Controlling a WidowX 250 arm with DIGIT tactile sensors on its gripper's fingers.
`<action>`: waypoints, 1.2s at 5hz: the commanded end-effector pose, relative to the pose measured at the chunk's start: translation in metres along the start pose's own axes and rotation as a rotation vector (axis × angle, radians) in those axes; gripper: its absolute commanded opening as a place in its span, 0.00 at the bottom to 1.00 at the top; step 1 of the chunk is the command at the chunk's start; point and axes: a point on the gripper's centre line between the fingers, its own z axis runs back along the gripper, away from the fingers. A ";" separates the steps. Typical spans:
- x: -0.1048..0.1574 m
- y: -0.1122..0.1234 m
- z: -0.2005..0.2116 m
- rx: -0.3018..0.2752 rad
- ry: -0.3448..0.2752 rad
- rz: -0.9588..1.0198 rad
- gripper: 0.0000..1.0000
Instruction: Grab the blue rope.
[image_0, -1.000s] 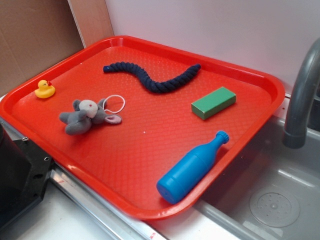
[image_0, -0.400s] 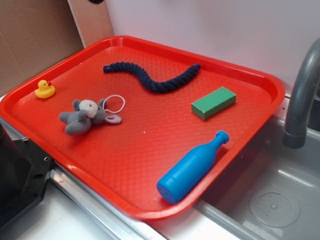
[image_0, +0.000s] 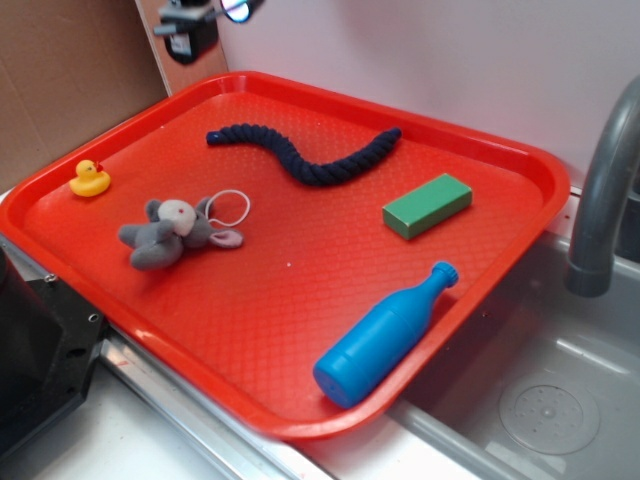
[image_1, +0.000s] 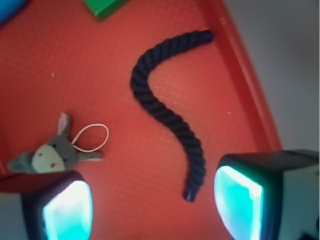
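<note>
gripper (image_1: 150, 205): jaws wide apart, nothing in them, up over the tray's far-left corner
rope (image_0: 305, 155): lying wavy on the tray (image_0: 300, 300), near its far rim, untouched
mouse (image_0: 172, 232): on the tray, nearer the front than the rope
block (image_0: 427, 205): right of the rope

Looks like a mock kitchen setup, prob. in a lab: grey sink basin (image_0: 545, 400) w/ drain and a curved grey faucet (image_0: 605, 190) at right, red cafeteria tray (image_0: 300, 425) beside it, plain white wall (image_0: 450, 60) and cardboard panel (image_0: 60, 80) behind (makeshift backdrop).
</note>
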 end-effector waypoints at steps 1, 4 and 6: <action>-0.012 -0.013 0.007 0.009 0.011 0.162 1.00; -0.027 -0.011 0.006 0.073 -0.025 0.400 1.00; 0.023 0.022 -0.001 0.028 -0.055 0.293 1.00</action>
